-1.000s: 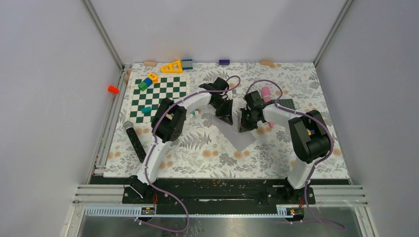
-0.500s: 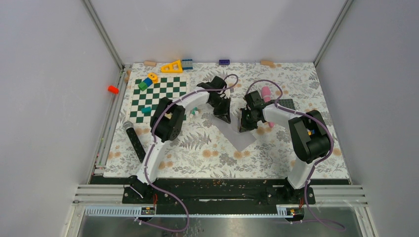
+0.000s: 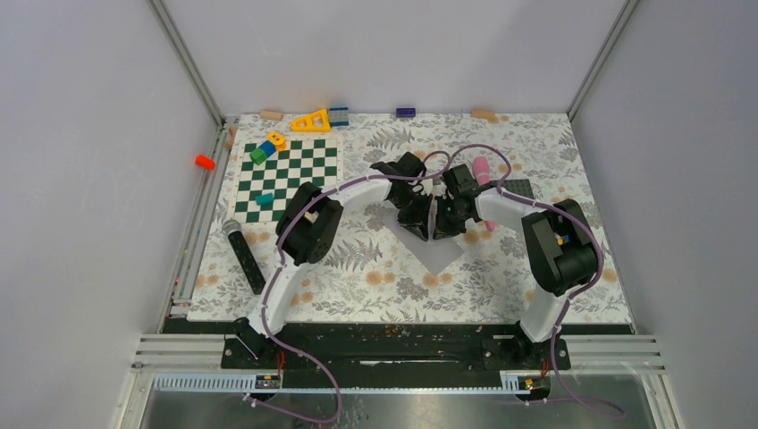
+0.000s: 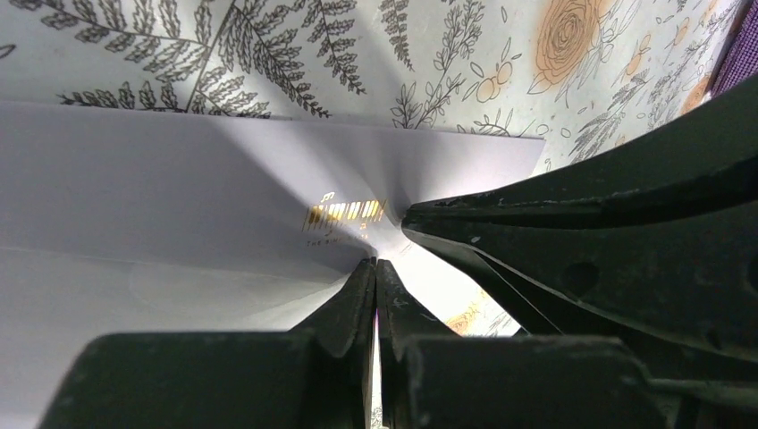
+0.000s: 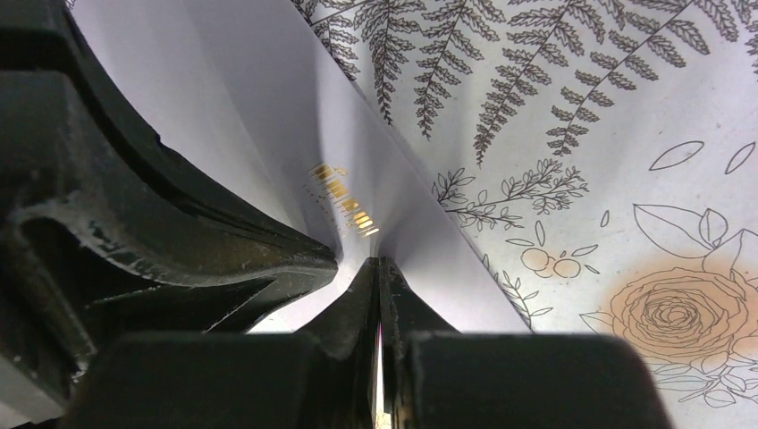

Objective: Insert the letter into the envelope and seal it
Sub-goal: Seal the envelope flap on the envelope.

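The pale lavender envelope [image 3: 431, 248] lies flat on the floral table cover, a small gold print [image 4: 344, 213] on its upper face. My left gripper [image 3: 418, 222] and right gripper [image 3: 438, 227] stand tip to tip over its middle. Both are shut, with their closed tips down on the paper. In the left wrist view my left gripper [image 4: 375, 264] touches the envelope [image 4: 161, 188] just below the print, and the paper dips there. The right wrist view has my right gripper [image 5: 378, 262] on the envelope [image 5: 241, 98] beside the same print [image 5: 344, 201]. The letter is out of view.
A green-and-white chessboard [image 3: 288, 172] with small coloured blocks lies at the back left. A black microphone [image 3: 244, 255] lies at the left edge. A dark studded plate [image 3: 518, 189] and a pink piece [image 3: 481, 167] sit behind the right arm. Several blocks line the back wall.
My left gripper has swung right and toward the near side, from beside the envelope's far corner to right against the right gripper. The right arm has kept still.
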